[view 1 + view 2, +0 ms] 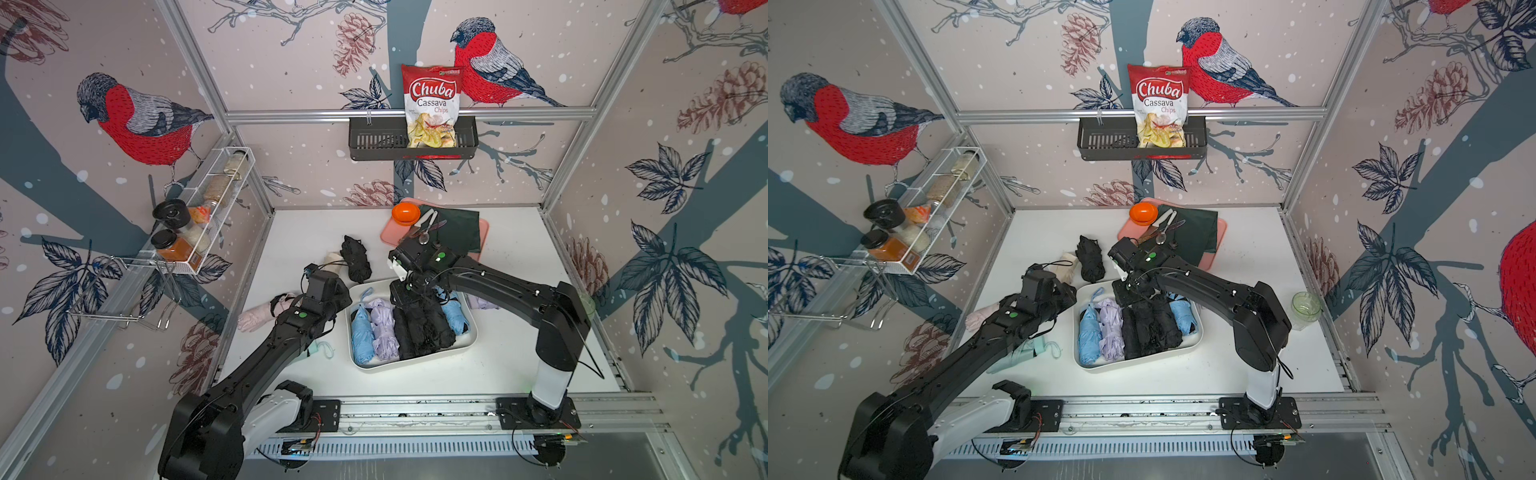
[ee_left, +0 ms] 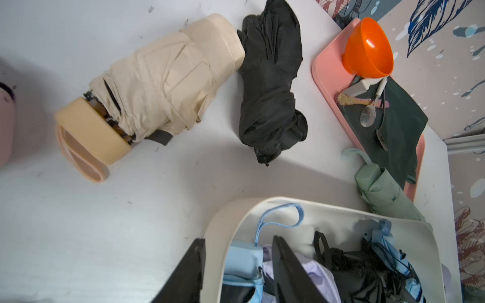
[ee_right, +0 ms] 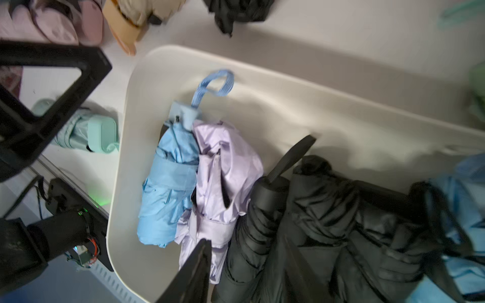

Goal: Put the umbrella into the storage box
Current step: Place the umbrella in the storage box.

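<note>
The cream-white storage box lies mid-table with several folded umbrellas side by side in it: light blue, lilac and black. My right gripper hangs low over the box, open, its fingers either side of a black umbrella. My left gripper is open above the box's far-left corner, straddling the rim with nothing in it. Loose on the table lie a beige umbrella, a black one, a pink one, a mint one and a green one.
A pink tray at the back holds an orange bowl, cutlery and a dark green cloth. A black wall basket carries a chips bag. A wire spice rack juts from the left wall. A glass jar stands at the right.
</note>
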